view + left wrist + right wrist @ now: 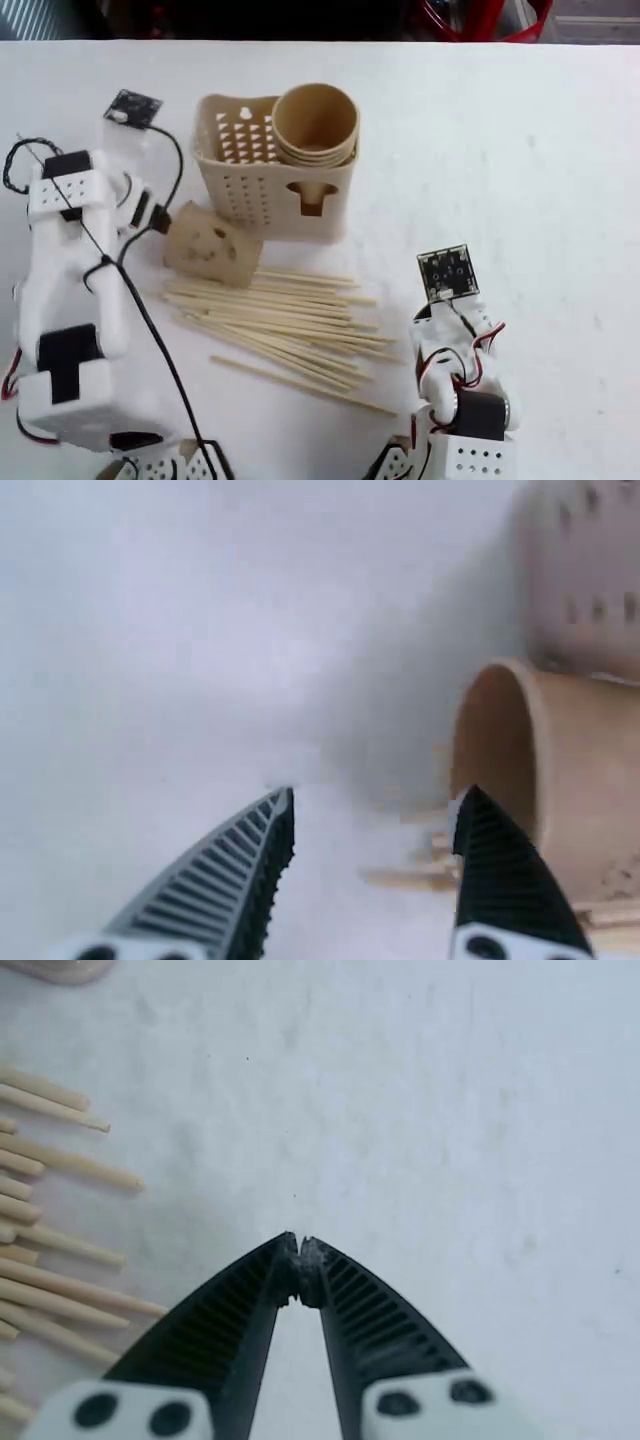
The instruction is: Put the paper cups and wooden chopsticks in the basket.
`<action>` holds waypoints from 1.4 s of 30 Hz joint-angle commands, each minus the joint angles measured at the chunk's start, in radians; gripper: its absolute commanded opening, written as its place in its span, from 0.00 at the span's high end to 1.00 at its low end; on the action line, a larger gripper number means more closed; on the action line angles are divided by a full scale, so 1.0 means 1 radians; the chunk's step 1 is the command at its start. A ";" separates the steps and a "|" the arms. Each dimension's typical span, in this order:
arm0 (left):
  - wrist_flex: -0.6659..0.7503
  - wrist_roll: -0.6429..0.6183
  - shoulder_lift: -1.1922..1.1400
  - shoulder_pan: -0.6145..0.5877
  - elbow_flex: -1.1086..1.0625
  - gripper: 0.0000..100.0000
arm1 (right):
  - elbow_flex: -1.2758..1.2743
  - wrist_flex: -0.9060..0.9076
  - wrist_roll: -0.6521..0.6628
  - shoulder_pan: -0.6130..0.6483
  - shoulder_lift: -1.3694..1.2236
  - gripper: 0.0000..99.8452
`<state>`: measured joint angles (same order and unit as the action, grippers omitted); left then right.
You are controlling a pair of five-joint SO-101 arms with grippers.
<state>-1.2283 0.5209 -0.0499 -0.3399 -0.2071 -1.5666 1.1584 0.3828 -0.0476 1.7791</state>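
Spread, the left end effector (378, 800) sits beside the tipped cup (560, 770), which lies beside the basket (275, 170) near the bench's (520, 150) middle. Better to slip one jaw inside the rim and pinch gently. The right end effector (300, 1245), pressed together, hangs by the chopsticks (290, 325).

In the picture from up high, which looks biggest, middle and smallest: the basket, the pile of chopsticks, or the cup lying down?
Largest: the pile of chopsticks, spread widest.
Next: the basket, not far behind.
Smallest: the cup lying down.
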 commanded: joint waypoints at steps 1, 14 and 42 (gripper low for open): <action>-0.160 0.011 0.177 0.085 0.008 0.74 | 0.005 -0.016 0.012 0.007 0.010 0.98; -0.276 -0.075 0.452 0.197 0.009 0.74 | 0.005 -0.016 0.012 0.002 0.010 0.98; -0.023 0.226 0.444 0.259 -0.419 0.67 | -0.003 -0.018 0.014 0.007 0.010 0.98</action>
<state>-1.2866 0.6897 0.3675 -0.0852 -0.6076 -1.5758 1.1584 0.3890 -0.0476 1.7791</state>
